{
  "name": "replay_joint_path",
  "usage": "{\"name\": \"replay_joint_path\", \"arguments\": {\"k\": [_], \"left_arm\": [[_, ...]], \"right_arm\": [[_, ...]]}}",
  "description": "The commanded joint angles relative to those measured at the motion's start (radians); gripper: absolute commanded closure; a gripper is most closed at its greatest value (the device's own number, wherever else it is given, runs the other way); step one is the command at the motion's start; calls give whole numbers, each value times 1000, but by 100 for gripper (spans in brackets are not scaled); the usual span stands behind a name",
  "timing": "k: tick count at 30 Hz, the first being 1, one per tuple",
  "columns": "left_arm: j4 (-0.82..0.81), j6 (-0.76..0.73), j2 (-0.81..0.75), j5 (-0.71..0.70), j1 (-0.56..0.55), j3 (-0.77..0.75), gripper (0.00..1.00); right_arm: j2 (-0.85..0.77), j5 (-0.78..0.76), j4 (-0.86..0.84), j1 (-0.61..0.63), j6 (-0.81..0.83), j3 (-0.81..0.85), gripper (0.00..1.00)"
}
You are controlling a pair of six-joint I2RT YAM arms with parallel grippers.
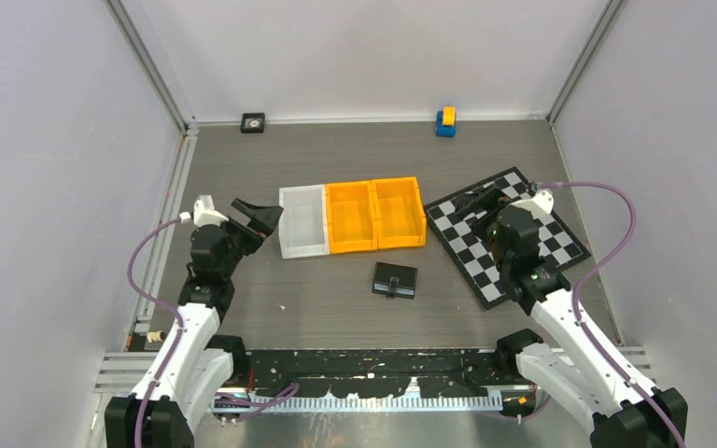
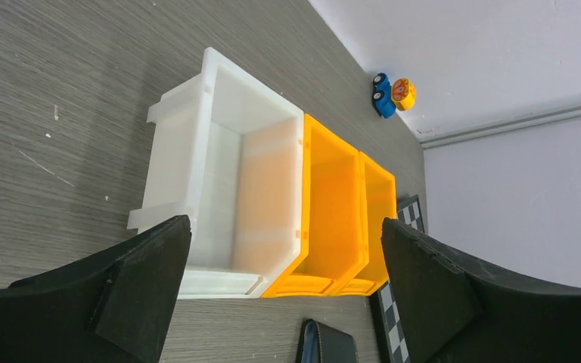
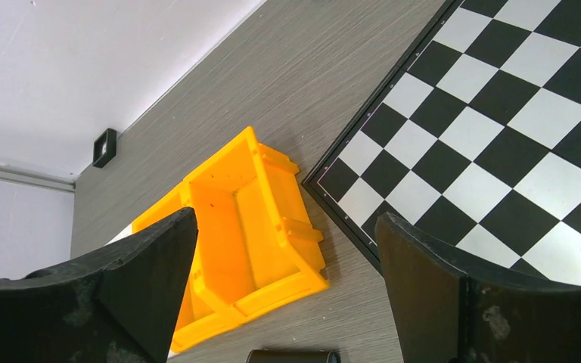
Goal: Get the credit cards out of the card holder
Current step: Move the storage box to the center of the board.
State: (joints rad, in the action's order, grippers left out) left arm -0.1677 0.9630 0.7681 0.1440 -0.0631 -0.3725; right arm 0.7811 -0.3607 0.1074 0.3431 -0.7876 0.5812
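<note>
The card holder (image 1: 395, 279), a small black folded wallet with a short strap tab on its near edge, lies closed on the table in front of the orange bins. Its edge shows at the bottom of the left wrist view (image 2: 327, 344) and the right wrist view (image 3: 293, 355). No credit cards are in view. My left gripper (image 1: 260, 220) is open and empty, held above the table left of the white bin. My right gripper (image 1: 485, 200) is open and empty over the checkerboard, right of the card holder.
A white bin (image 1: 302, 220) and two orange bins (image 1: 374, 214) stand in a row mid-table. A checkerboard (image 1: 509, 232) lies at the right. A small black square block with a ring (image 1: 253, 122) and a blue-yellow toy (image 1: 445, 121) sit by the back wall.
</note>
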Motion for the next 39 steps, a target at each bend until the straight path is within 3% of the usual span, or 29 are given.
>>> {"name": "replay_joint_path", "arguments": {"k": [1, 5, 9, 14, 18, 26, 32, 39], "left_arm": [[-9, -46, -17, 27, 1, -17, 0], [-45, -66, -28, 81, 0, -12, 0], [-158, -110, 55, 198, -36, -20, 10], [26, -278, 227, 123, -236, -207, 16], [135, -377, 361, 80, -379, -328, 30], [299, -444, 594, 175, -442, -498, 49], [420, -492, 722, 184, -515, -602, 50], [493, -507, 815, 210, -518, -655, 50]], "right_arm": [[2, -33, -11, -1, -2, 30, 7], [23, -22, -4, -1, 4, 39, 7], [72, 48, 11, -2, 45, 74, 7], [216, 250, 29, 3, 109, 154, 12], [359, 343, 100, 20, 139, 247, 20], [527, 365, 220, 87, 205, 350, 37], [640, 381, 278, 151, 246, 399, 41], [785, 393, 328, 228, 272, 473, 44]]}}
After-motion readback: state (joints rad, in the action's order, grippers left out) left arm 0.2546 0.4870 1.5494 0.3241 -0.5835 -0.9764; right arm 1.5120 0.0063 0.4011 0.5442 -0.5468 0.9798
